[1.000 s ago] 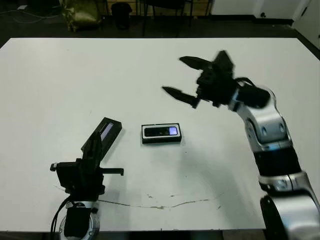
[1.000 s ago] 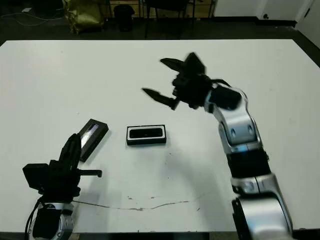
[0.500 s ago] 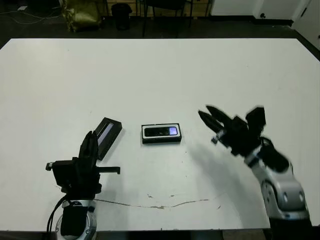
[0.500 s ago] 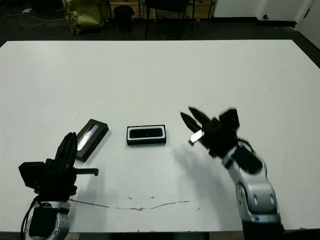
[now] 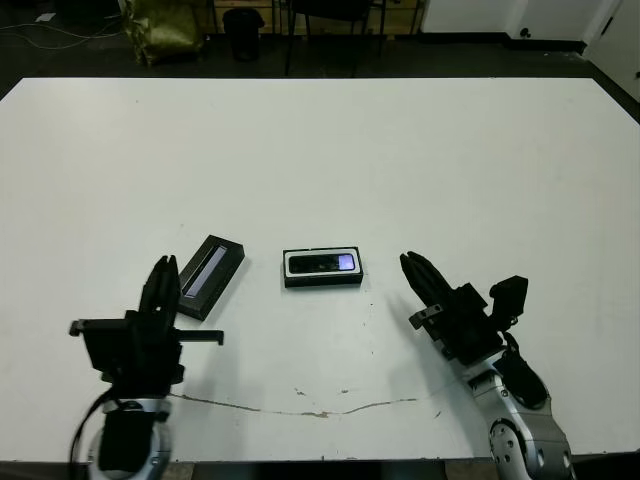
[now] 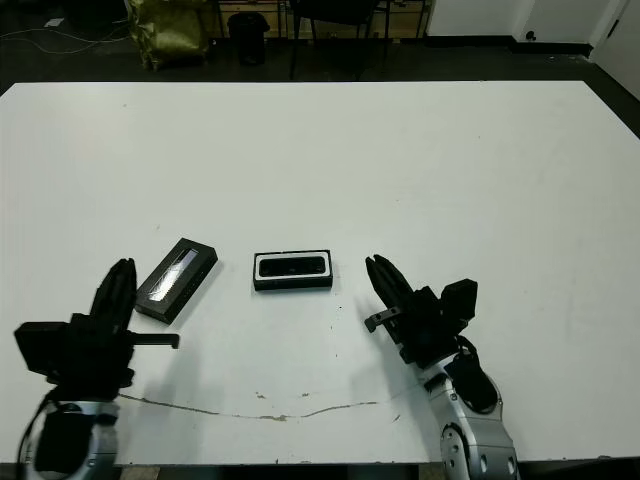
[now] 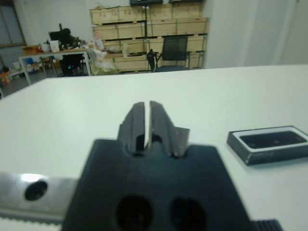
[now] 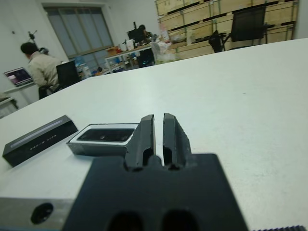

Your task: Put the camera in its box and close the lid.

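Note:
The box (image 5: 322, 283), a shallow black tray with a white lining, lies near the table's middle. The slim black camera (image 5: 320, 264) rests inside it. The lid (image 5: 211, 276), black with a greyish glossy strip, lies flat on the table to the box's left, angled away. My left gripper (image 5: 161, 266) is shut and empty, just in front of the lid and apart from it. My right gripper (image 5: 406, 260) is also shut and empty, low over the table to the right of the box. The right wrist view shows the box (image 8: 77, 145) and the lid (image 8: 37, 139) beyond its fingers (image 8: 146, 126).
A thin dark scratch (image 5: 320, 410) runs across the white table (image 5: 320, 150) near its front edge. Chairs and a yellow-green bag (image 5: 160, 25) stand on the floor beyond the far edge. A person (image 8: 41, 67) sits at a desk in the distance.
My right arm has swung down from high behind the box to the table's near right, and its fingers have closed. My left gripper has drawn back toward the front edge, uncovering the whole lid.

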